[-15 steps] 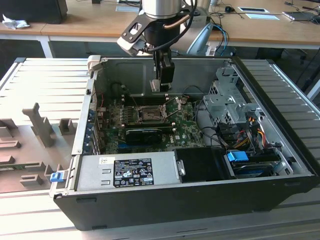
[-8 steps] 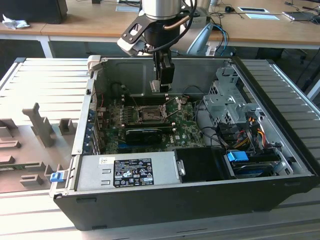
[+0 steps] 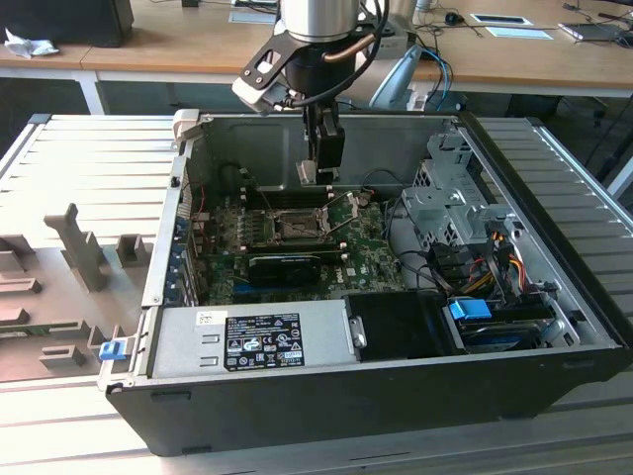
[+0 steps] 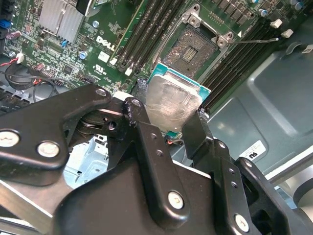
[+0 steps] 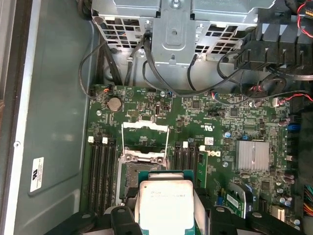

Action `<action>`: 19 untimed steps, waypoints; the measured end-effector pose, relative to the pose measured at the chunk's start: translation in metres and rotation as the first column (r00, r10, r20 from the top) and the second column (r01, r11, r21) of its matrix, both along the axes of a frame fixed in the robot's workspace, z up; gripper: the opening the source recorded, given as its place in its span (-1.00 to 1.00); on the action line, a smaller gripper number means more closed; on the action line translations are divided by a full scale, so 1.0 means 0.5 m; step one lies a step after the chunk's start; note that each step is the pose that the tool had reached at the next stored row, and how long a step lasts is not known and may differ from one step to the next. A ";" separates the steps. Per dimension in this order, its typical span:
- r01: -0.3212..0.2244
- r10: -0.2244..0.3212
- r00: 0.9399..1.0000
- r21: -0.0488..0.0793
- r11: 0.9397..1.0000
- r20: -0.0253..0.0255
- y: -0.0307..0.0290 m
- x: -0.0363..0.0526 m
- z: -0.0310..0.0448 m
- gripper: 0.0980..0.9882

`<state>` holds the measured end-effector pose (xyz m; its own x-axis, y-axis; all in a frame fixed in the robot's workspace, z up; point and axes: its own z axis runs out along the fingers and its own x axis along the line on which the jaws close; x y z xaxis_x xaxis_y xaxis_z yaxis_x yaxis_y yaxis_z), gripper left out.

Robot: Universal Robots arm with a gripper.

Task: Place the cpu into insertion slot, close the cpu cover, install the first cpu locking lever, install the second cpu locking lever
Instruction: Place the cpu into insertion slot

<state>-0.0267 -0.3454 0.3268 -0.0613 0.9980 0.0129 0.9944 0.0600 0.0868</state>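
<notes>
Aloft, square silvery cpu (image 4: 172,99) in black gripper (image 4: 168,112)

Your gripper (image 3: 321,174) holds the cpu (image 5: 166,208) above the insertion slot (image 4: 194,45); memory slots (image 5: 102,176) flank the slot, with the cpu cover (image 5: 145,126) raised at one edge.

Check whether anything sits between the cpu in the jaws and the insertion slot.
Nothing visible does. The cpu hangs clamped in the jaws over the board, the insertion slot lies bare near it, and the cpu cover is swung open, off the slot.
</notes>
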 end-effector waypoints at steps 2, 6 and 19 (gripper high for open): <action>0.000 0.000 1.000 0.000 1.000 0.000 0.000 0.000 0.000 -0.02; 0.000 0.000 1.000 0.000 1.000 0.000 0.000 0.000 -0.002 -0.02; 0.003 -0.003 1.000 0.000 1.000 0.000 0.000 0.000 -0.006 -0.02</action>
<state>-0.0268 -0.3454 0.3238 -0.0583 0.9982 0.0129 0.9946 0.0570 0.0868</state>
